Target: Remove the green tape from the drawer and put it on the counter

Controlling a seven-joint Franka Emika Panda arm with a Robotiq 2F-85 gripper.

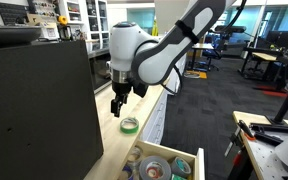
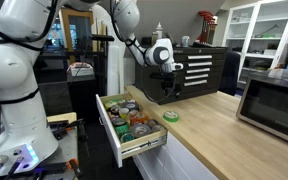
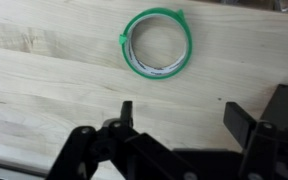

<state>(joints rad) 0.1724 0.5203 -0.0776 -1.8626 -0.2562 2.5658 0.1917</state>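
Observation:
The green tape (image 3: 156,45) is a thin light green ring lying flat on the light-wood counter (image 3: 44,80). It also shows in both exterior views (image 1: 130,125) (image 2: 171,116) on the counter, beside the open drawer (image 2: 134,150). My gripper (image 3: 179,115) is open and empty. It hangs well above the counter, just off the tape, and touches nothing. In the exterior views the gripper (image 1: 118,102) (image 2: 167,88) is raised above the tape. The drawer (image 1: 189,165) stands pulled out and holds several other rolls and small items.
A large dark box (image 1: 39,110) stands on the counter close beside the arm. A microwave (image 2: 274,100) sits at the counter's other end. A dark tool chest (image 2: 199,70) stands behind. The counter edge runs along the drawer side.

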